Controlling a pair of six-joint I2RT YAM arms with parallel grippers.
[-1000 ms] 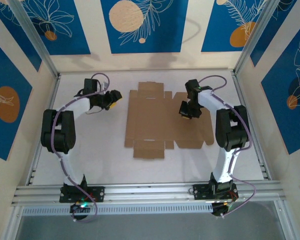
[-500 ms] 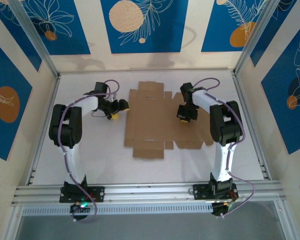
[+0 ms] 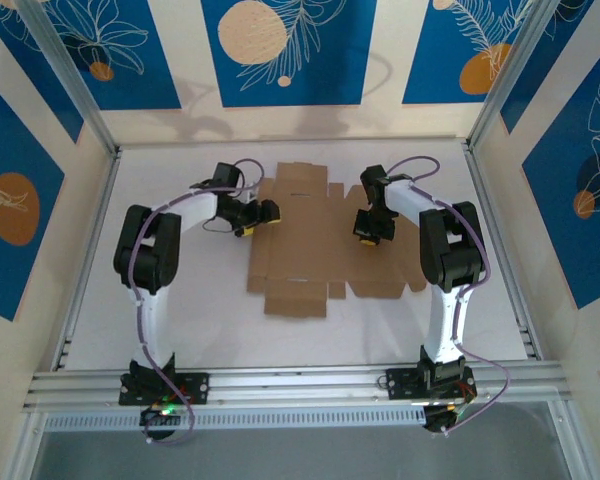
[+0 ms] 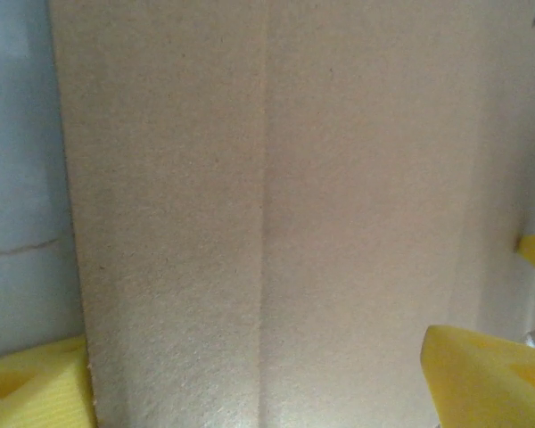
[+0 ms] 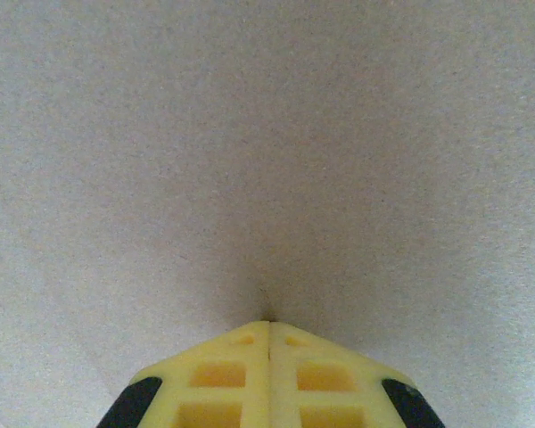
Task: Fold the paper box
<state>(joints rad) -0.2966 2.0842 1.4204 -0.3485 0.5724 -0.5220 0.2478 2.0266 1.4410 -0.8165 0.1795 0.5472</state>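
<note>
- Biggest thing is the white tabletop (image 3: 180, 320), which takes up the middle of the overhead view.
- Flat on it, dead centre of the frame, is the plain brown die-cut cardboard sheet, aka the paper box (image 3: 310, 245). Every flap I can make out is lying flat.
- The white-and-black left arm (image 3: 145, 260) curls in from lower left, and the matching right arm (image 3: 450, 260) from lower right.
- The left gripper (image 3: 263, 215) sits at the sheet's upper-left edge. On its wrist view the yellow fingers (image 4: 490, 379) are spread wide in the bottom corners, with creased cardboard between them and a strip of table down the left side.
- The right gripper (image 3: 366, 232) is over the sheet, right of centre. On its wrist view the yellow fingertips (image 5: 241, 357) are pressed together at bottom centre, and the tip looks to be touching the cardboard.
</note>
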